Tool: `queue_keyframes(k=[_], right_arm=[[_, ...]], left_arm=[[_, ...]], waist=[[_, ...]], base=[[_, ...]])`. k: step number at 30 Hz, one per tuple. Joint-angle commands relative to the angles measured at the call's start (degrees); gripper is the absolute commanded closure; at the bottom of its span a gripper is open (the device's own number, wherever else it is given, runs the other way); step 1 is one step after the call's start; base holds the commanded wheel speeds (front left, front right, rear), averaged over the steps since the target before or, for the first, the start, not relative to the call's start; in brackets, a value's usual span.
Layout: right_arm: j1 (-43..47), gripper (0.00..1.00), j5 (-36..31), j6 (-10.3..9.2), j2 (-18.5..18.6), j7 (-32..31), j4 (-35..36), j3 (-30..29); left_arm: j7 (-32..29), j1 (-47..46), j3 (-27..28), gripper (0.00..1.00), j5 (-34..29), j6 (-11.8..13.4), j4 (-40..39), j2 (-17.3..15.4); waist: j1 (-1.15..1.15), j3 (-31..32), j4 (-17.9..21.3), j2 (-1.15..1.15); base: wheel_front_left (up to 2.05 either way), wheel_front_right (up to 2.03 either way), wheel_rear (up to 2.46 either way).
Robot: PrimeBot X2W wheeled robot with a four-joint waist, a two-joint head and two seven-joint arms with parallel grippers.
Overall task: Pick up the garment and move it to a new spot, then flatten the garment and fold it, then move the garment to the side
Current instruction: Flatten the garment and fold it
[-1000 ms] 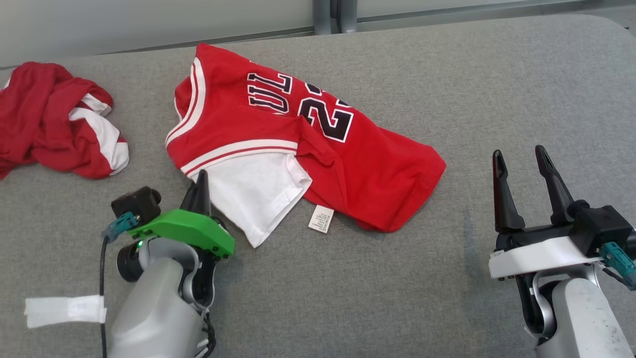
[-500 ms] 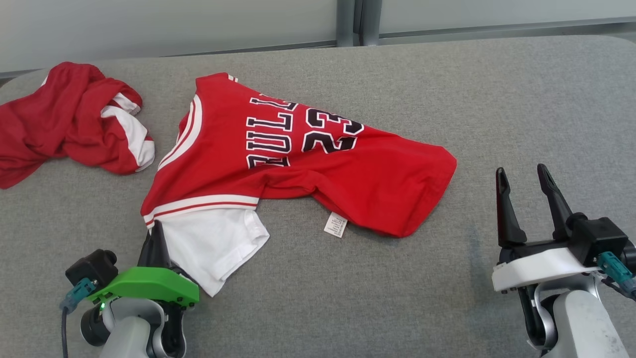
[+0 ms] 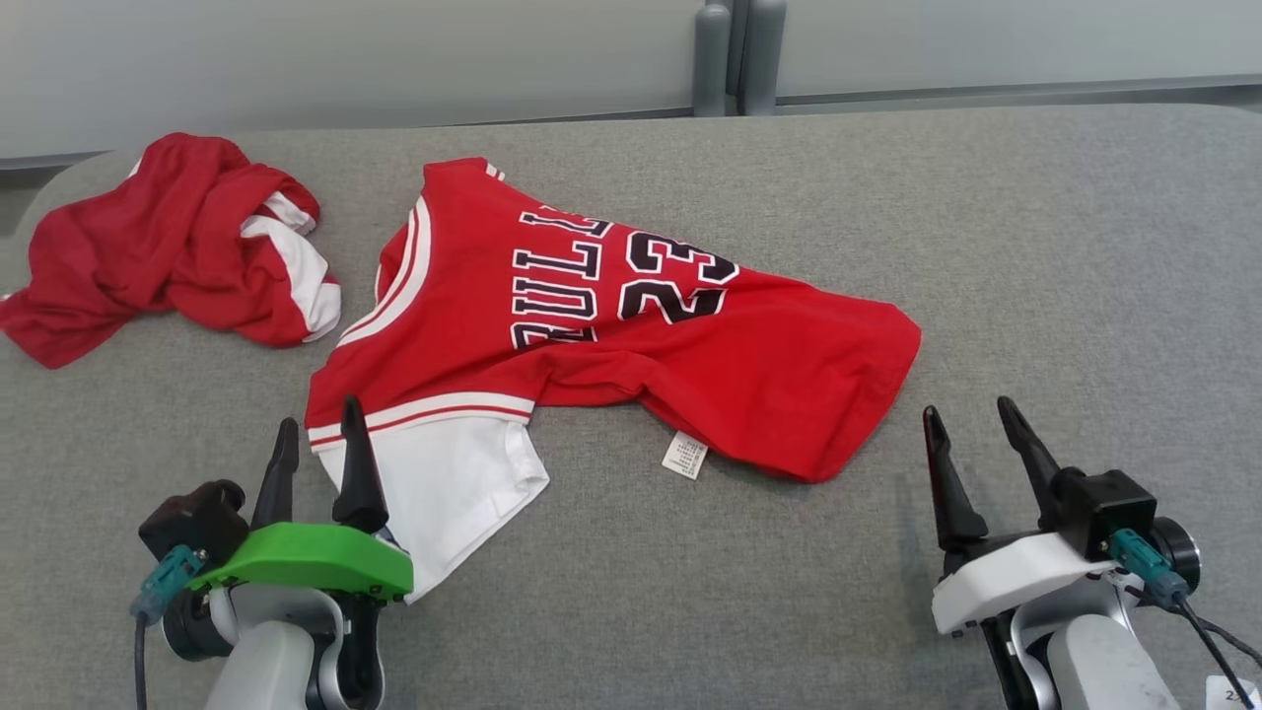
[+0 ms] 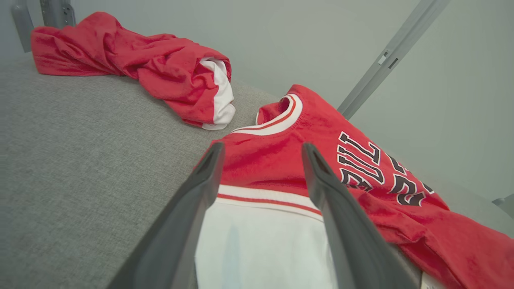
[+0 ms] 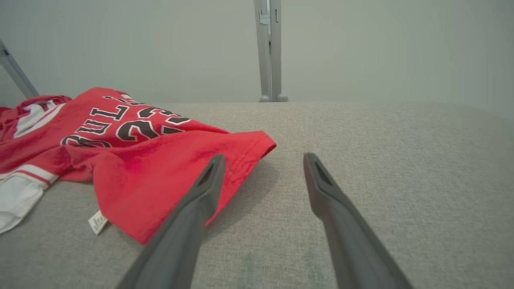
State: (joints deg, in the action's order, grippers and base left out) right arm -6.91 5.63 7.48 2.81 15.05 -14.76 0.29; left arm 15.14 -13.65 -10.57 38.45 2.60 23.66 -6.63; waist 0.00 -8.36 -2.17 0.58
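The garment (image 3: 631,345) is a red jersey with "BULLS 23" lettering and a white sleeve (image 3: 449,493), lying spread but creased on the grey padded table (image 3: 1035,247). My left gripper (image 3: 318,419) stands open at the sleeve's seam, one finger over the white sleeve and the other just beside it, holding nothing. The left wrist view shows the jersey (image 4: 265,168) between and beyond the left gripper (image 4: 263,146). My right gripper (image 3: 967,409) is open over bare table, just right of the jersey's hem (image 5: 160,160); the right wrist view shows the right gripper (image 5: 263,156) with nothing in it.
A second red and white garment (image 3: 177,247) lies bunched at the table's far left (image 4: 140,64). A white care label (image 3: 685,454) sticks out under the jersey's near edge. A grey post (image 3: 735,59) stands behind the table's far edge.
My left gripper dragged the white sleeve toward the near left, spreading the jersey, then opened and let it go. The head camera has shifted; the right gripper stays open.
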Motion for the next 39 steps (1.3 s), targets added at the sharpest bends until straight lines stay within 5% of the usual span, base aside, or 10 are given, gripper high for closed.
queue_keyframes(k=[1, 13, 25, 26, 27, 30, 31, 39], right_arm=[[0.2, 0.0, 0.26, 0.03, 0.15, 0.17, -0.44, 0.68], [-0.76, 0.0, -3.18, 0.03, 0.18, 0.17, -5.22, 10.4], [-3.87, 0.0, -16.17, 0.02, 0.19, 0.17, -12.57, 7.18], [-4.32, 0.15, -16.2, 0.02, 0.16, 0.17, -12.96, 6.88], [-4.84, 0.44, -16.03, 0.02, 0.15, 0.17, -13.17, 6.47], [-5.89, 0.78, -15.66, 0.02, 0.19, 0.17, -13.84, 5.6], [-6.34, 0.97, -15.61, 0.02, 0.17, 0.17, -13.88, 5.38], [-10.18, 1.0, -18.25, 0.02, 0.19, 0.17, -11.37, 1.0]], left_arm=[[0.02, 1.43, -0.1, 0.0, -0.87, 0.31, -0.93, -0.06], [-0.35, 6.13, -2.42, 0.0, -1.09, 1.89, -7.19, 1.1], [-0.56, 6.34, -3.32, 0.0, -0.65, 2.52, -8.51, 1.54], [-0.54, 6.26, -3.32, 0.0, -0.63, 2.55, -8.51, 1.55], [-0.5, 6.17, -3.32, 0.0, -0.64, 2.59, -8.55, 1.58], [-0.41, 5.83, -3.26, 0.0, -0.62, 2.56, -8.57, 1.68], [-0.4, 5.72, -3.2, 0.0, -0.62, 2.6, -8.56, 1.7], [-0.16, 5.07, -3.02, 0.0, -0.7, 2.57, -8.08, 1.87]], waist=[[0.0, 0.48, -1.01, -0.58], [0.0, 0.62, -5.16, -0.58], [0.0, -0.39, -7.26, -0.58], [0.0, -0.5, -7.31, -0.58], [0.0, -0.64, -7.32, -0.58], [0.0, -1.01, -7.3, -0.58], [0.0, -1.13, -7.26, -0.58], [0.0, -1.63, -6.06, -0.58]], base=[[0.0, 0.0, 0.0], [0.0, 0.0, 0.0], [0.0, 0.0, 0.0], [0.0, 0.0, 0.0], [0.0, 0.0, 0.0], [0.0, 0.0, 0.0], [0.0, 0.0, 0.0], [0.0, 0.0, 0.0]])
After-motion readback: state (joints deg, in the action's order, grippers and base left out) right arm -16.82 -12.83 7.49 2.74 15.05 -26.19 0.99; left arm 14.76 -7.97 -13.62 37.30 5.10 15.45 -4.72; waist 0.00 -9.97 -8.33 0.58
